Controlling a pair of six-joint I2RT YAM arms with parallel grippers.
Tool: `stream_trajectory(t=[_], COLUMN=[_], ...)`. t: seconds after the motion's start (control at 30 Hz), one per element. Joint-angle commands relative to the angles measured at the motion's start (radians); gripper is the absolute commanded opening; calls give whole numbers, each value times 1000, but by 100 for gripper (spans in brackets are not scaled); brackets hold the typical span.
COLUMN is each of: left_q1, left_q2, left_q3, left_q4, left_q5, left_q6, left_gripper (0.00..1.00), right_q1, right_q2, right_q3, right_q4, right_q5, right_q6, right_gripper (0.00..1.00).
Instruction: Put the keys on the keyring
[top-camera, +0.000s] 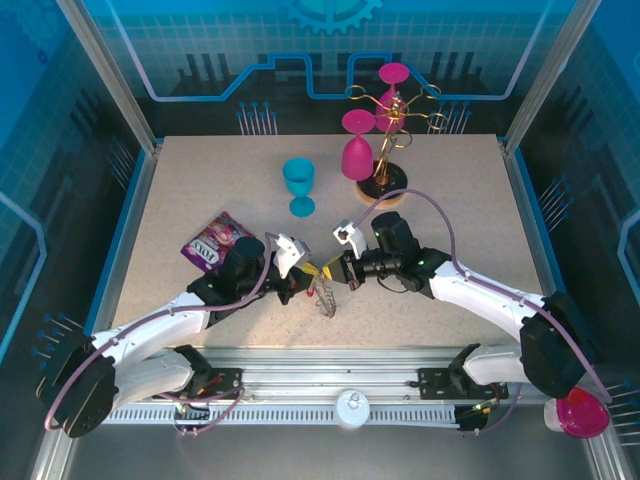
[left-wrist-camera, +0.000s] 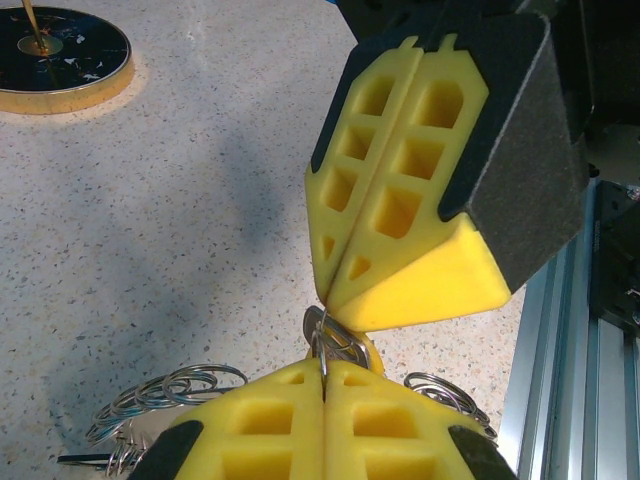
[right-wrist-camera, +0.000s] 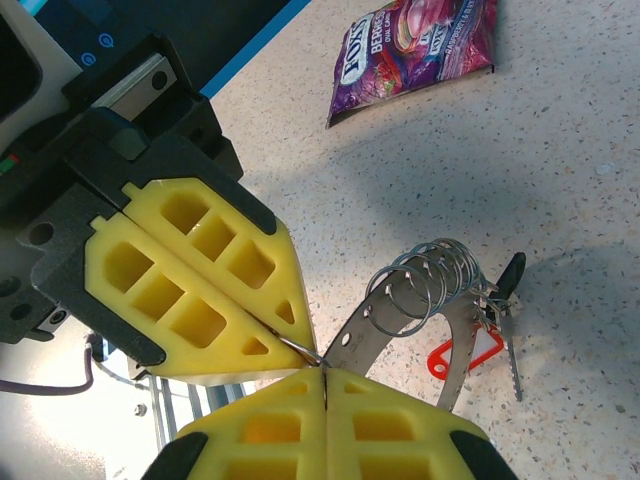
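Centrally in the top view, the L gripper and R gripper are seen met tip to tip over the tabletop. Both sets of jaws are clenched on the keyring, which is pinched between them at lower centre of the R wrist view, wire loops fanned out. A dark-headed key is hung at its rt side.

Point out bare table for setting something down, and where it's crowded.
Free: the far-left corner beyond the candy bag and left of the blue goblet; the right side past the rack base. Crowded: the centre, where left gripper and right gripper meet over the keyring.
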Motion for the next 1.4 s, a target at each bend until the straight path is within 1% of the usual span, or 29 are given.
stream_trajectory(t=[0.0, 0.53, 0.87, 1.37], left_q1=[-3, -3, -3, -3], left_q2=[-10, -8, -7, -8], left_q3=[-10, -22, -29, -36], left_q4=[60, 115, 140, 179], left_q5=[58, 102, 101, 122], left_q6=[-5, 8, 3, 11], left_gripper=[0, 0, 0, 0], right_q1=[-3, 3, 8, 12], right_q2=[-2, 29, 40, 62], right_q3=[16, 37, 40, 70], right_q4=[31, 26, 35, -1], right_q5=[35, 60, 53, 70], right_q6=[19, 41, 55, 64], right_gripper=[0, 0, 0, 0])
